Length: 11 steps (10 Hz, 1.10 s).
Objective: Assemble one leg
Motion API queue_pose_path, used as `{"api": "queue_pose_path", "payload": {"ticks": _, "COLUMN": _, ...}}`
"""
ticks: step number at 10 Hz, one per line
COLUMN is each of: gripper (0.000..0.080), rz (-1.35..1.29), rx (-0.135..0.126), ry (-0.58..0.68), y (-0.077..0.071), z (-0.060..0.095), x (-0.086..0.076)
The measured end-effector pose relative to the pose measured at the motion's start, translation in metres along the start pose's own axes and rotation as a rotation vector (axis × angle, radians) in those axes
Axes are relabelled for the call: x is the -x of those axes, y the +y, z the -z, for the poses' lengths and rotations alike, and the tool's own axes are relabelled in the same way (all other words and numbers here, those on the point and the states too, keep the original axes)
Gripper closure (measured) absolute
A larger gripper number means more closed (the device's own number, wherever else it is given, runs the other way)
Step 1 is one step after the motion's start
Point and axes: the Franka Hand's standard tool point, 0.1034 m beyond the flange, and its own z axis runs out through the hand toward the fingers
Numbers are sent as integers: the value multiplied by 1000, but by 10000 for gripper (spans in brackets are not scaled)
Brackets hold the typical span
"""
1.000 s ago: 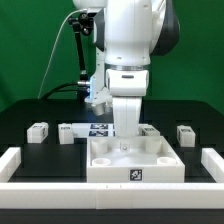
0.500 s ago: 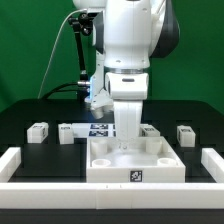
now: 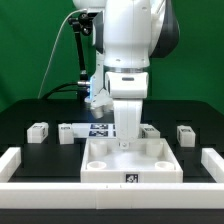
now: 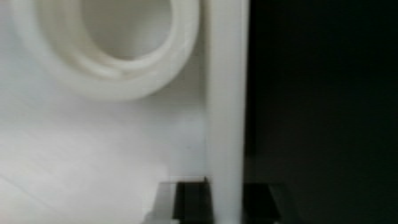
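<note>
The large white square panel (image 3: 105,170) with corner holes lies at the front middle, a tag on its front wall. My gripper (image 3: 125,139) reaches straight down onto its back edge. In the wrist view the panel (image 4: 107,150) fills the light side, with one round corner hole (image 4: 125,40), and its thin edge wall runs between my dark fingertips (image 4: 191,206); the gripper (image 4: 224,206) is shut on that wall. Several small white legs with tags lie behind the panel: two on the exterior view's left (image 3: 38,130) (image 3: 66,131) and two on its right (image 3: 150,130) (image 3: 186,132).
The marker board (image 3: 98,128) lies flat behind the panel, partly hidden by my gripper. White raised rails border the black table on the exterior view's left (image 3: 18,160) and right (image 3: 210,162). A green backdrop and a cable stand behind.
The square panel has shifted as my gripper closed: its front edge now reaches further toward the exterior view's left. The legs have not moved.
</note>
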Motion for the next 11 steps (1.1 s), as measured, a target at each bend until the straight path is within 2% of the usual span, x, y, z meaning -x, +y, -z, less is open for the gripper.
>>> {"api": "queue_pose_path", "payload": {"ticks": 2, "gripper": 740, "rz": -7, "rx": 0, "ry": 1, "y": 0, "z": 0, "x": -2}}
{"api": "queue_pose_path", "payload": {"ticks": 5, "gripper": 739, "rz": -24, "rx": 14, "ry": 19, "y": 12, "z": -1, "x": -31}}
{"api": "queue_pose_path", "payload": {"ticks": 7, "gripper": 739, "rz": -28, "rx": 33, "ry": 35, "y": 30, "z": 0, "x": -51}}
{"api": "queue_pose_path", "payload": {"ticks": 9, "gripper": 739, "rz": -13, "rx": 42, "ry": 44, "y": 39, "z": 1, "x": -61}}
{"api": "queue_pose_path", "payload": {"ticks": 11, "gripper": 739, "rz": -12, "rx": 26, "ry": 40, "y": 39, "z": 1, "x": -63}}
